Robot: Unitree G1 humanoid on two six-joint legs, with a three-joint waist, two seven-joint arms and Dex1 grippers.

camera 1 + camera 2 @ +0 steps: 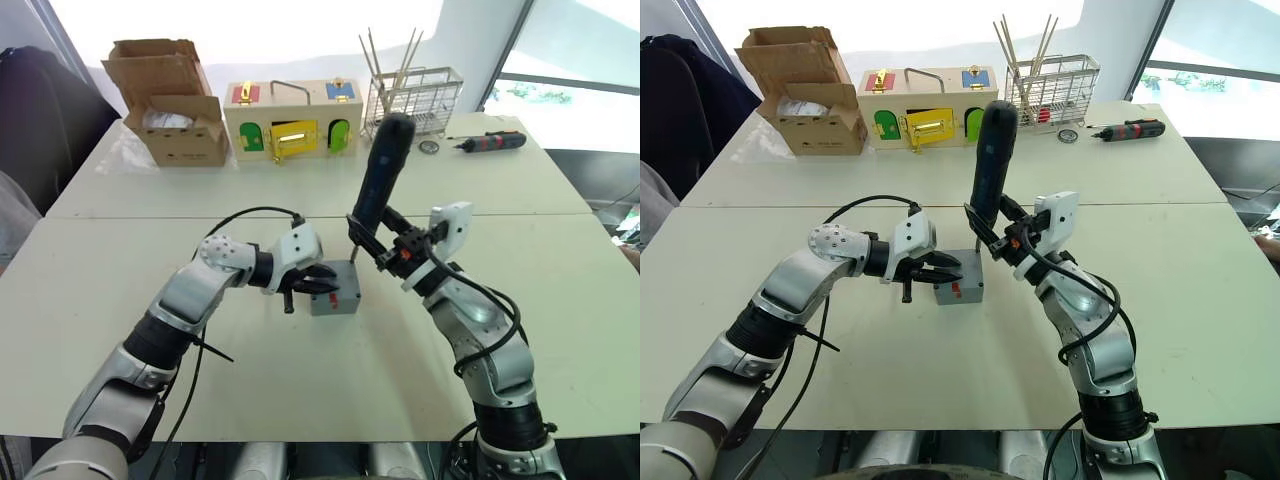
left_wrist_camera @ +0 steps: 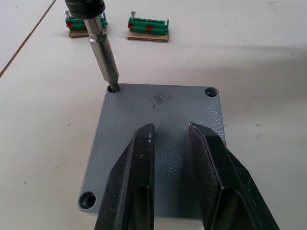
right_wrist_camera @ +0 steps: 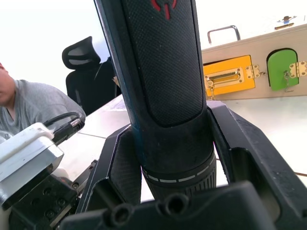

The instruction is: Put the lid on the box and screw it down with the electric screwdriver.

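Lid (image 2: 158, 143) grey, speckled, seated on box (image 1: 338, 300); corner screw holes visible.

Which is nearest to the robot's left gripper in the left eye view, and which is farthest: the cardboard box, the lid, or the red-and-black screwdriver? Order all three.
Measured from the left gripper:
1. The lid, right under the fingertips at the table's middle.
2. The cardboard box, at the far left of the table.
3. The red-and-black screwdriver, at the far right edge.
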